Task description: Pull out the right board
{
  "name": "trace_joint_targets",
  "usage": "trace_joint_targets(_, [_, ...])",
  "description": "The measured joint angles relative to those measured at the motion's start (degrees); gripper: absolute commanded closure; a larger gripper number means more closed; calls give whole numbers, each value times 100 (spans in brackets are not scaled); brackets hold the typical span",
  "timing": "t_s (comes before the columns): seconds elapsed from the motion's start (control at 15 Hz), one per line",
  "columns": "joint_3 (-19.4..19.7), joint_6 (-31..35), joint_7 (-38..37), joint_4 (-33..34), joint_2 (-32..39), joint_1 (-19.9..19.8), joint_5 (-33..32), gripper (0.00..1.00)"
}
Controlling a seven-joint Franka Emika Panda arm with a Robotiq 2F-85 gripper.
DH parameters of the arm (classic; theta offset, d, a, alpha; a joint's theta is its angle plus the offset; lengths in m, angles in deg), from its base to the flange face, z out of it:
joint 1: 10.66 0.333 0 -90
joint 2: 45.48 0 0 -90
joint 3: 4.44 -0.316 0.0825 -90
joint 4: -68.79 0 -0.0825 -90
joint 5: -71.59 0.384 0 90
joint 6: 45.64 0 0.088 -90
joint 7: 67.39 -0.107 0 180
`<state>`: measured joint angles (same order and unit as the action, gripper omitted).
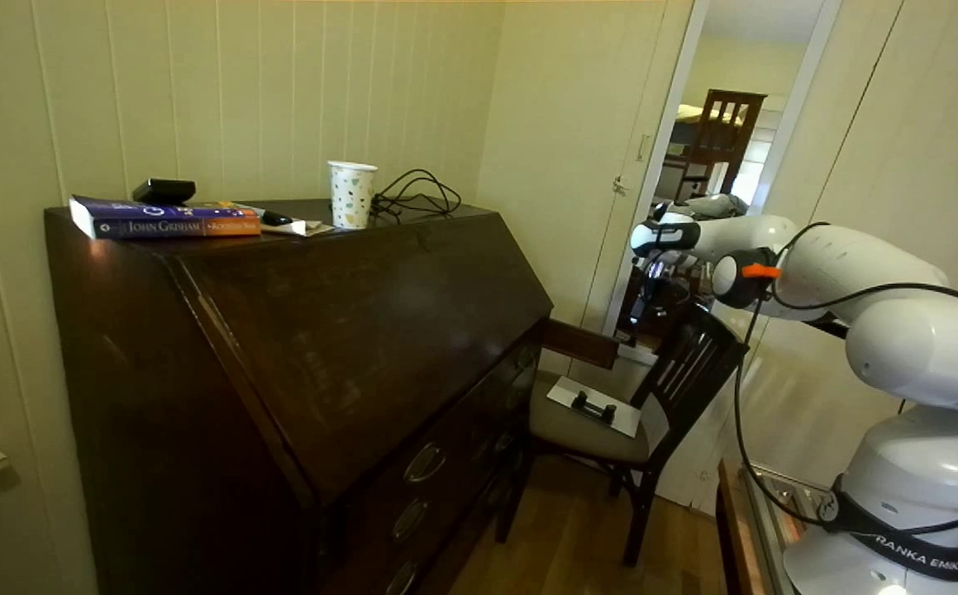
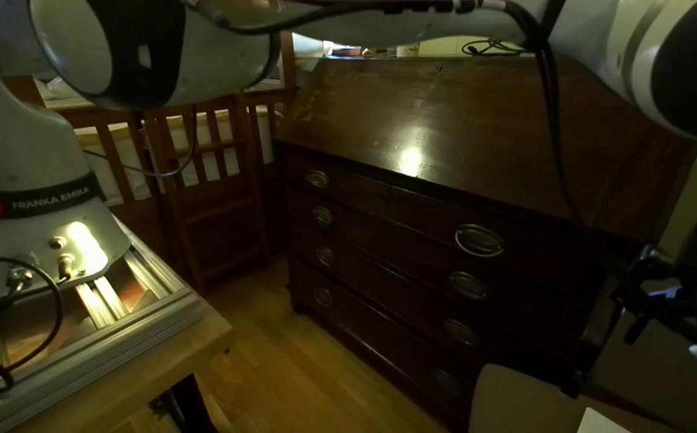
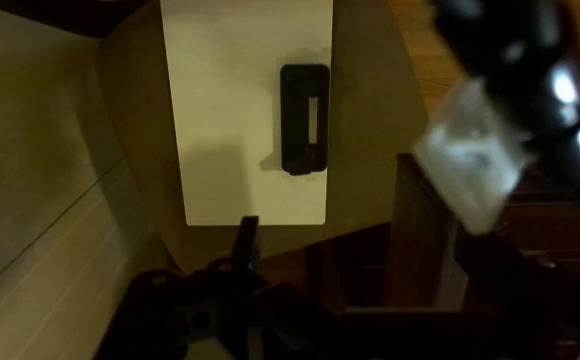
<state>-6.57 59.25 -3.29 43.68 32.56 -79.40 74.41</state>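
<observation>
you have the pincer (image 3: 360,210) spread apart; right board (image 1: 581,344) sticks out at the far right end of the table (image 1: 363,330), near the chair (image 1: 586,436), which carries a pale panel (image 3: 234,110).

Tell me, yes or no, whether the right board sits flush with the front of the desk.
No, in an exterior view the right board juts out from the front of the desk.

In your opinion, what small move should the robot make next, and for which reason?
Probably back the open gripper gently away from the right board: in an exterior view the board already sticks out from the desk, and in the wrist view the jaws stand apart, with no visible grip on it.
</observation>
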Motion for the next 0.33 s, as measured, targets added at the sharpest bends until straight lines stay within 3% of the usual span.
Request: trace_joint_targets(0.33, [-289,-909,109,9,-591,12,303,0])
